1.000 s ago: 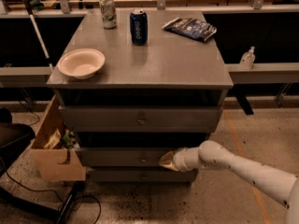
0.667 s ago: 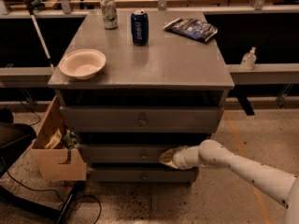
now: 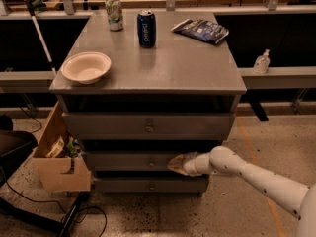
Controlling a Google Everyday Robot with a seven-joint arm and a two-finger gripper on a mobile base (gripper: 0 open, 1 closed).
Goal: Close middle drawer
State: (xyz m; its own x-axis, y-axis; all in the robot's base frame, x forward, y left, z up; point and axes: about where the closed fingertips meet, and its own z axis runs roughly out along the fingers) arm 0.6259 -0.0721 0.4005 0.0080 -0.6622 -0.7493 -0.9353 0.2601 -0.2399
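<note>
The grey cabinet has three drawers. The middle drawer [image 3: 128, 160] is a wide grey front with a small round centre knob [image 3: 151, 162], below the taller top drawer [image 3: 148, 126] and above the bottom drawer [image 3: 148, 184]. Its front sits back under the top drawer, about level with the bottom one. My gripper [image 3: 177, 164] is at the end of a white arm coming from the lower right. Its tip rests against the middle drawer's front, just right of the knob.
On the cabinet top [image 3: 192, 63] stand a white bowl [image 3: 86, 66], a blue can [image 3: 146, 28], a green-white can [image 3: 114, 13] and a dark snack bag [image 3: 201, 30]. A cardboard box [image 3: 57, 164] with items sits on the floor at the cabinet's left. A sanitiser bottle [image 3: 261, 61] stands on the right ledge.
The gripper stays pressed on the middle drawer's front and has shifted slightly forward. The drawer front has moved slightly inward.
</note>
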